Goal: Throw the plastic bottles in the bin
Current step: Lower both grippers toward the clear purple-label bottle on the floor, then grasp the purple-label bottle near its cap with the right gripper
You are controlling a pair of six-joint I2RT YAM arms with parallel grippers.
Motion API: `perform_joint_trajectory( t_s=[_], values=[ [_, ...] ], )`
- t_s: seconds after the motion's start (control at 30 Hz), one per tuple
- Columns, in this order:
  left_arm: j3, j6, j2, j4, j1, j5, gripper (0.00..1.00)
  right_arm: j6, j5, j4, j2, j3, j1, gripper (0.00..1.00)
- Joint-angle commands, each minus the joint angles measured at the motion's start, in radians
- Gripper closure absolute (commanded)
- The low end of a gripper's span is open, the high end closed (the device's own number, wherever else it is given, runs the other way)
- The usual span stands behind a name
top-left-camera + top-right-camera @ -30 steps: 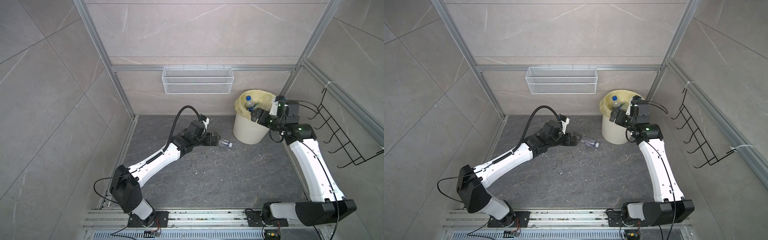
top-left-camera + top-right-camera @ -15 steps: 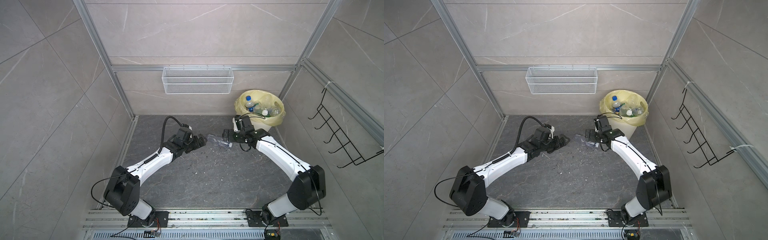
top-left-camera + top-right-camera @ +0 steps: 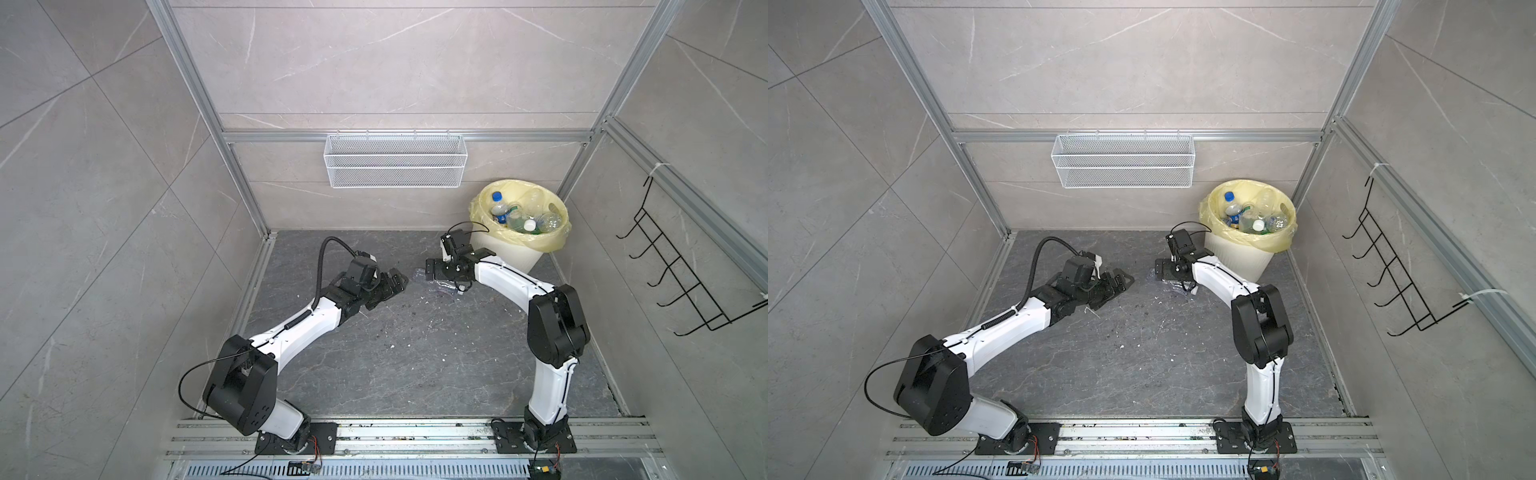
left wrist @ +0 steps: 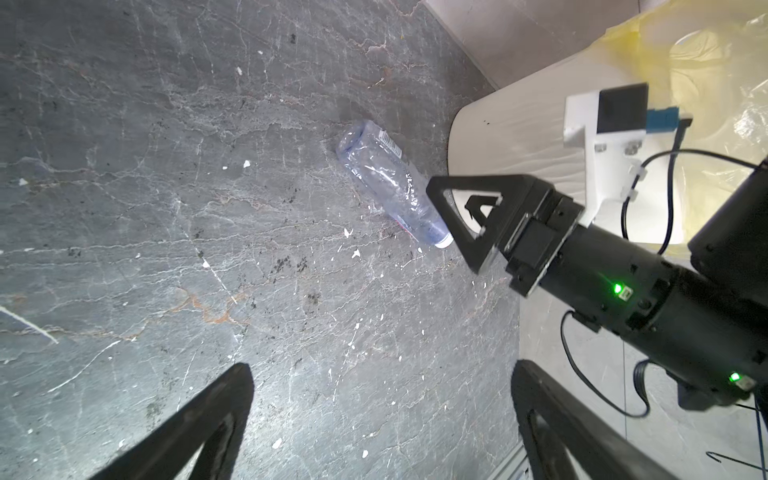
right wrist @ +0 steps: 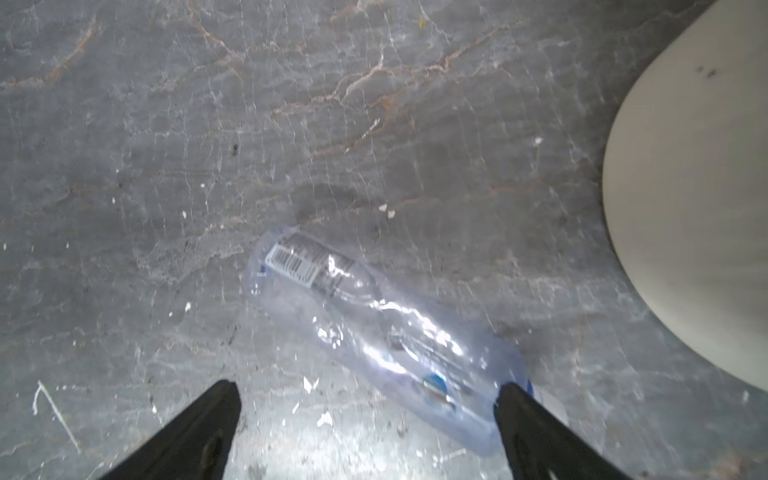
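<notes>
Presently all visible plastic bottles [image 3: 519, 216] but one lie in the bin [image 3: 505, 259]; one clear bottle [image 5: 374, 328] is left on the floor, near the bin base. It lies flat (slightly crushed), long axis diagonal in both top views, cap toward the right arm, base toward the left gripper [image 4: 382, 368]. The right gripper [image 5: 368, 390] hovers over it; both grippers are spread wide, empty

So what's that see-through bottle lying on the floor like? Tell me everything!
The bottle is clear, faintly blue thin plastic, dented and crumpled. It has a see-through label with a barcode near its base and a pale cap. It lies on its side on the grey stone floor, near the cream bin but not touching it. The right gripper hovers open over its cap end; nothing grips it.
</notes>
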Motion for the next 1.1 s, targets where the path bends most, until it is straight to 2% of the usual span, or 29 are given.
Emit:
perform_joint_trajectory(
  t_s=[0.0,0.27,0.7,1.07],
  values=[
    [-0.015,-0.01,-0.047,0.032,0.016,0.02,0.0,-0.021,-0.012,-0.001,0.049,0.064,0.004,0.0],
    [-0.041,-0.02,-0.053,0.051,0.029,0.035,0.0,0.011,-0.081,0.022,0.079,0.029,0.005,0.0],
    [-0.055,-0.035,-0.068,0.045,0.03,0.044,0.0,0.056,-0.099,0.073,0.025,-0.092,0.047,0.0],
    [-0.058,-0.037,-0.078,0.035,0.029,0.038,0.0,0.073,-0.099,0.075,-0.064,-0.123,0.086,0.0]
  ],
)
